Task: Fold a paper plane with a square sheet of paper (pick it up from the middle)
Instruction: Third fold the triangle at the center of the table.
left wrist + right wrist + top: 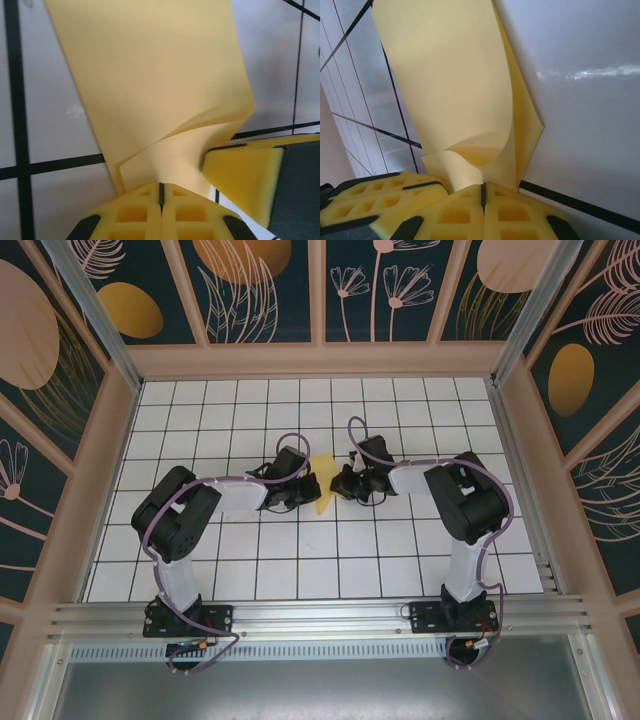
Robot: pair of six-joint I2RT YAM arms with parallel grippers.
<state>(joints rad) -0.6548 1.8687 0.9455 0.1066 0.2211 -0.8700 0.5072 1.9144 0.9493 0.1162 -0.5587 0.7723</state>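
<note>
The paper plane, seen from the top camera, is a slim yellow wedge in the middle of the white tiled table, caught between the two wrists. The left fingers reach it from one side and the right fingers from the other, nearly meeting over it. From up here I cannot tell how they are set.

On the left wrist camera the left fingers are pressed together, with the near edge of the paper plane pinched in the seam between them. The paper runs away from them in loose layers, and one flap curls open to the right, not flattened. A pad of the right fingers sits just beside, at that same lower edge.

On the right wrist camera the right fingers are likewise pressed together on the paper plane. Just above the pinch one layer bulges in a soft curl. A latticed pad of the left fingers lies just beside, at lower left. Whether the far end rests on the table I cannot tell.

I judge this paper to be very light, thin and limp. It will spring open where it is not creased, take any stray crease for good, and tear if my two arms pull apart. I would hold it on the doubled layers near the spine, never on a single loose flap.
</note>
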